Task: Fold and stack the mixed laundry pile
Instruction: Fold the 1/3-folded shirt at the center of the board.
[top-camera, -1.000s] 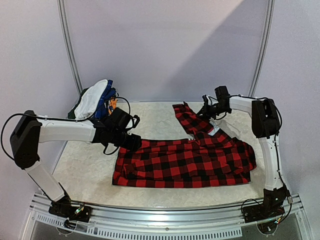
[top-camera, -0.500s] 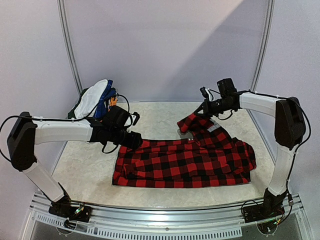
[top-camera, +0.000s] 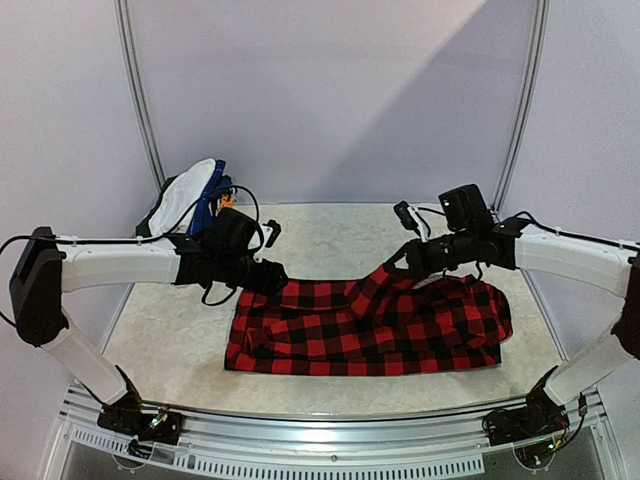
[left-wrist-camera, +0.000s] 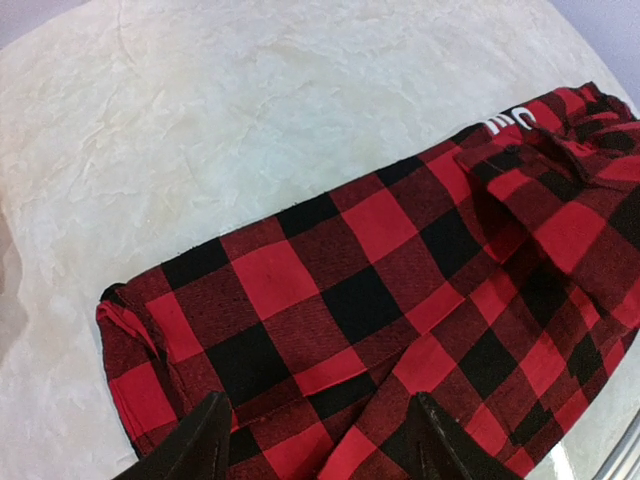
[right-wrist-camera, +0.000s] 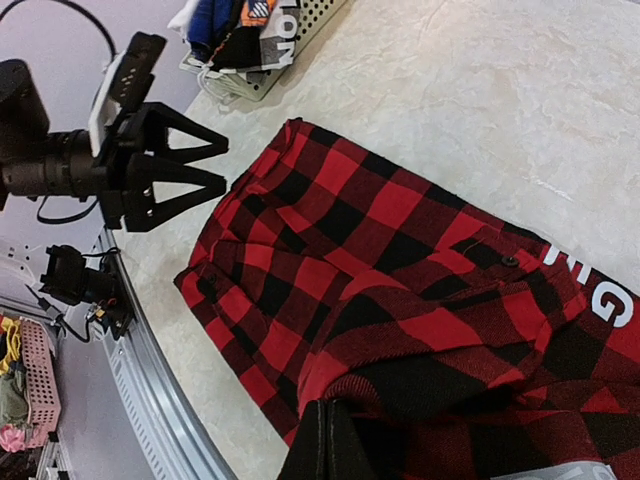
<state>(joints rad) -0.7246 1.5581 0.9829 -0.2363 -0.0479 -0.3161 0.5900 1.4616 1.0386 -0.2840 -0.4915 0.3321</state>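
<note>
Two grippers sit at the red-and-black plaid shirt (top-camera: 370, 325), which lies across the middle of the table (top-camera: 330, 235). I see my right gripper (top-camera: 400, 262) pinched on a raised fold of it, and my left gripper (left-wrist-camera: 318, 425) spread apart above its left end.

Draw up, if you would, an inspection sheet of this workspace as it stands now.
Surface: pale mottled table, no spills seen.
Job's things: plaid shirt spread mid-table, one part lifted at its right; other garments heaped far left.
Clutter: perforated basket holding that heap.
Grippers: left tool open at the shirt's far left edge; right tool shut on the shirt.
Cables: black cables loop by the left wrist and run along the right arm.
Surroundings: pale wall panels; metal rail at the near edge.
</note>
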